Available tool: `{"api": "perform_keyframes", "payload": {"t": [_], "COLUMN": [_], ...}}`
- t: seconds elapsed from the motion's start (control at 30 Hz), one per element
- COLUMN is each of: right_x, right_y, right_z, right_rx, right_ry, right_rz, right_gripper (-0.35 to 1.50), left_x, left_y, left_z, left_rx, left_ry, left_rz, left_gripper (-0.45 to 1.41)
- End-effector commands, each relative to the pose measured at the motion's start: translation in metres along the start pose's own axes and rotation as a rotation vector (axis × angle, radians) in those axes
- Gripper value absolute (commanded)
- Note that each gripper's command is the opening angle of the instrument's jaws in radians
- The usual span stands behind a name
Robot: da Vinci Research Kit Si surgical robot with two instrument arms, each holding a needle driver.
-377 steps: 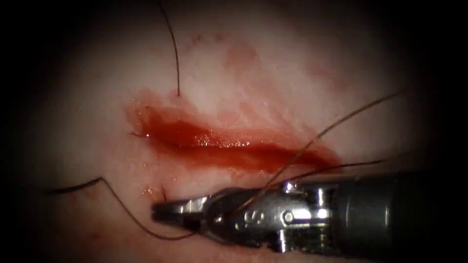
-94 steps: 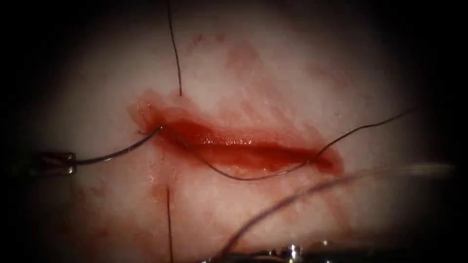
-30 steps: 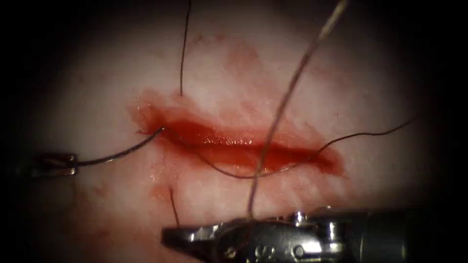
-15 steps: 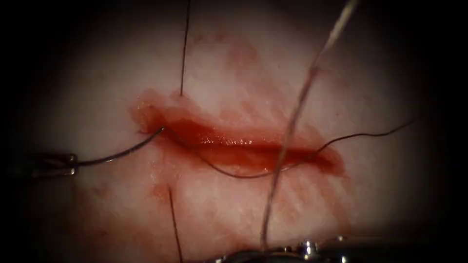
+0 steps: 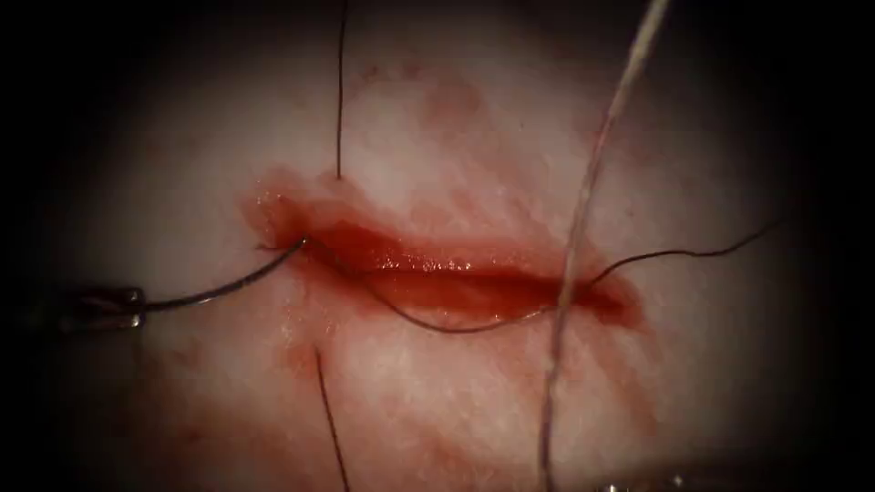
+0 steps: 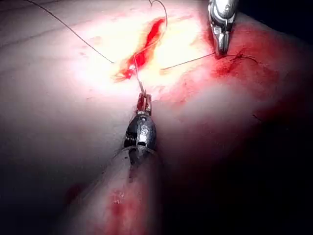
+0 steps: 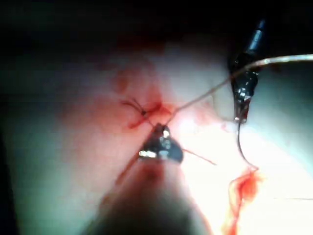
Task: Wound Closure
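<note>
Left end effector (image 5: 114,308) gripping needle (image 5: 232,283) near tip, tail at cut (image 5: 437,273) left end

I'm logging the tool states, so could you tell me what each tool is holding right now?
Left tool: shut on the needle near its tip end; the tail sits at the cut's left end.
Right tool: jaws cannot be told.

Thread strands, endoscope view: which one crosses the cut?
The pale strand running top to bottom near the cut's right end; the dark strands stop beside it or follow it.
</note>
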Motion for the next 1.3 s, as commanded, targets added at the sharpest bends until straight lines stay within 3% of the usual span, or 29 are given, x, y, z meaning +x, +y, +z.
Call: {"api": "perform_keyframes", "payload": {"t": [0.03,0.07,0.1,0.3,0.63,0.83,0.93,1.03,1.07,1.1,1.13,1.3], "right_x": [-0.0003,-0.0005,-0.0007,-0.0026,-0.0055,-0.0057,-0.0058,-0.0059,-0.0061,-0.0061,-0.0061,-0.0057], "right_y": [0.001,0.0014,0.002,0.0037,0.0066,0.0078,0.0081,0.008,0.0076,0.0076,0.0074,0.0067], "right_z": [0.0006,0.0003,-0.0003,-0.0026,0.0021,0.0052,0.0062,0.0067,0.0065,0.0065,0.0064,0.0059], "right_rx": [-0.042,-0.064,-0.084,-0.171,-0.292,-0.302,-0.301,-0.296,-0.245,-0.245,-0.217,-0.179], "right_ry": [-0.012,-0.02,-0.026,-0.062,-0.106,-0.1,-0.098,-0.096,-0.07,-0.07,-0.06,-0.066], "right_rz": [0.002,0.006,0.013,-0.011,-0.01,-0.008,-0.008,-0.011,-0.015,-0.015,-0.016,-0.022], "right_gripper": [0.74,0.96,1.06,1.07,1.19,1.13,1.02,0.74,-0.15,-0.15,-0.35,-0.35], "left_x": [-0.0006,-0.0006,-0.0006,-0.0006,-0.0006,-0.0006,-0.0006,-0.0006,-0.0006,-0.0006,-0.0006,-0.0007], "left_y": [0.0004,0.0004,0.0004,0.0004,0.0006,0.0006,0.0006,0.0006,0.0006,0.0006,0.0006,0.0007], "left_z": [0.0007,0.0006,0.0006,0.0007,0.0007,0.0008,0.0008,0.0008,0.0008,0.0008,0.0008,0.0008], "left_rx": [-0.002,-0.002,-0.002,-0.001,0.0,0.0,0.0,0.001,0.001,0.001,0.001,0.001], "left_ry": [0.0,0.0,0.0,0.0,-0.001,-0.001,-0.001,-0.001,-0.001,-0.001,-0.001,-0.001], "left_rz": [-0.002,-0.002,-0.002,-0.002,-0.002,-0.002,-0.002,-0.002,-0.001,-0.001,-0.001,-0.001], "left_gripper": [-0.45,-0.45,-0.45,-0.45,-0.45,-0.45,-0.45,-0.45,-0.45,-0.45,-0.45,-0.45]}}
